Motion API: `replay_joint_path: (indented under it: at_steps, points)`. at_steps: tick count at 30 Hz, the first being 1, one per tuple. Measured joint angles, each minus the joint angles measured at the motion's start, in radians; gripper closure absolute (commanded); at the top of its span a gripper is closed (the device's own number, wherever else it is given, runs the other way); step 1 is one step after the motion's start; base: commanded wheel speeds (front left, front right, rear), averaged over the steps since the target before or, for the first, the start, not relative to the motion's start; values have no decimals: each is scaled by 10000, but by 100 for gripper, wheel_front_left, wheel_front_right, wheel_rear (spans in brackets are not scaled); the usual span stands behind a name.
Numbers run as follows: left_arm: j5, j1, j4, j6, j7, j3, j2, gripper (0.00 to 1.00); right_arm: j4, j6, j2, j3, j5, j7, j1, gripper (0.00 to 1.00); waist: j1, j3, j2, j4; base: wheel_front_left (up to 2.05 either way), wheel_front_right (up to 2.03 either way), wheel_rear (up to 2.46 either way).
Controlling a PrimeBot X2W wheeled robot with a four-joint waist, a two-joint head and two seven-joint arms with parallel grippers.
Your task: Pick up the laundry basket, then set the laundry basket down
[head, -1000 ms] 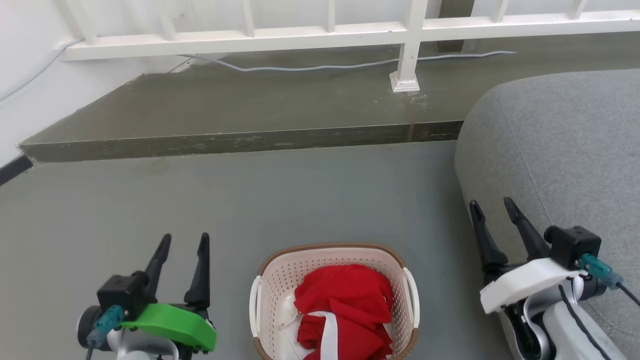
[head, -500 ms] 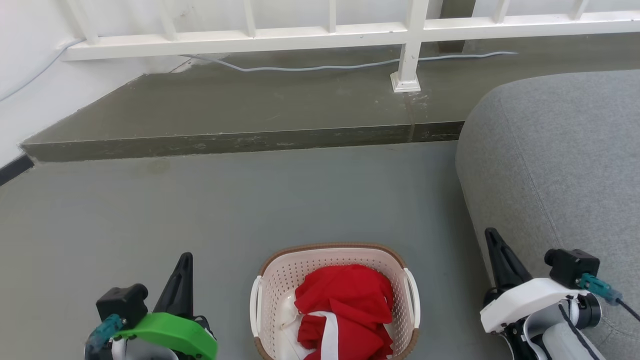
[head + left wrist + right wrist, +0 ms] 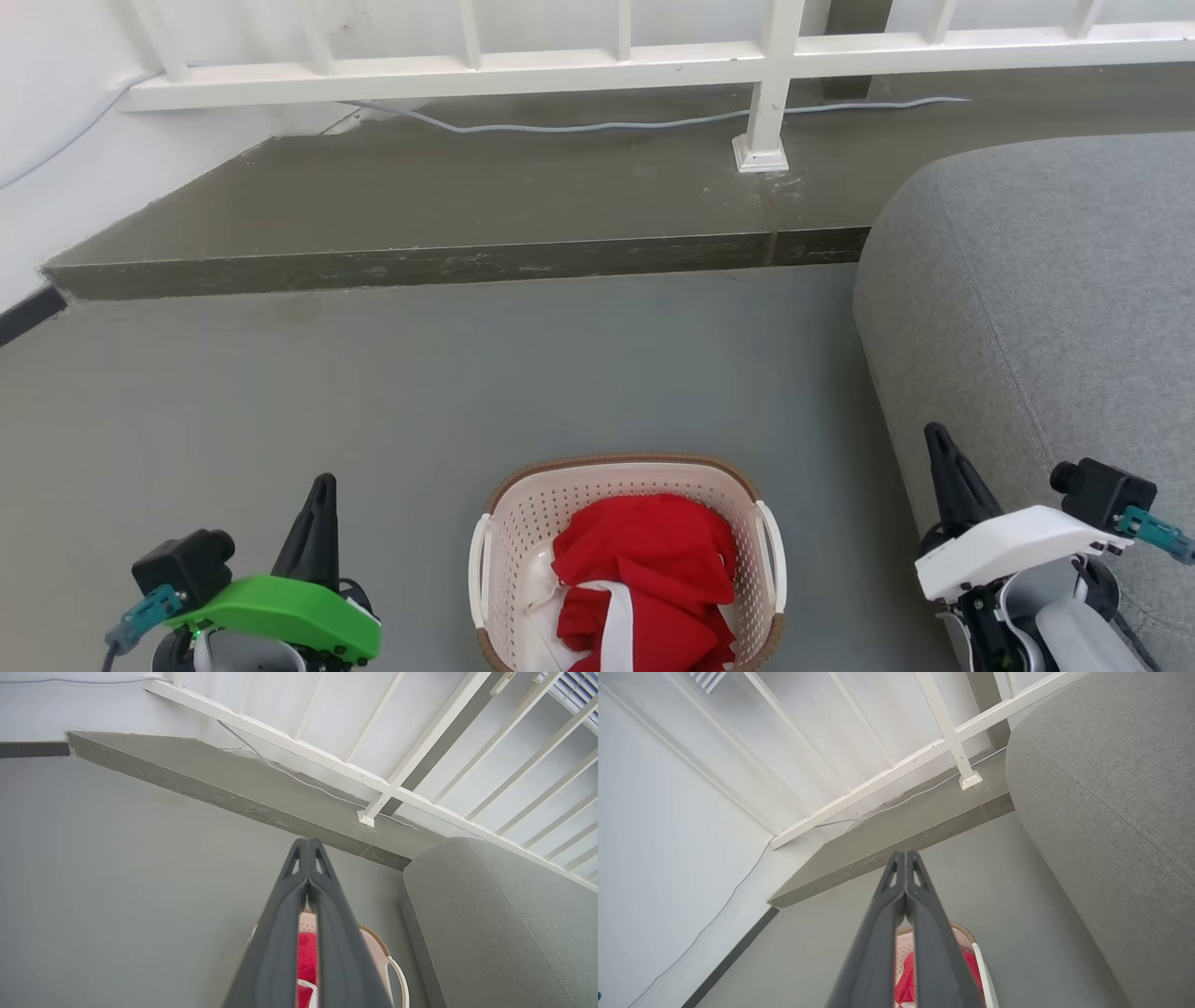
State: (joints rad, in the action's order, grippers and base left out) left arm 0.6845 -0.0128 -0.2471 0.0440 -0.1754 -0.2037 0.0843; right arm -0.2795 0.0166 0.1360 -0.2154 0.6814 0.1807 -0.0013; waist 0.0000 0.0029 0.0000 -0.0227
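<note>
Spread a second ago, the left end effector (image 3: 323, 490) at lower left and right end effector (image 3: 938, 446) at lower right now have fingers pressed together, empty. The cream-white perforated plastic laundry basket (image 3: 579, 499) holding red cloth (image 3: 644, 560) sits at bottom centre, ungrasped.

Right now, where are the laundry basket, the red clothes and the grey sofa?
laundry basket (image 3: 621, 458): head view, on the far brown rim.
red clothes (image 3: 644, 551): head view, on the middle of the heap.
grey sofa (image 3: 1027, 280): head view, on its fabric top.
</note>
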Motion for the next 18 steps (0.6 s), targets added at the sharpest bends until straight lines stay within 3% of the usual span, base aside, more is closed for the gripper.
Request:
replay_joint_path:
  at_steps: [18]
  points:
    - [2096, -17, -36, 176, 635, 600, -75, 100, 4, 201, -173, 767, 2073, -663, -94, 100, 0, 0, 0, 52, 0, 0, 0]
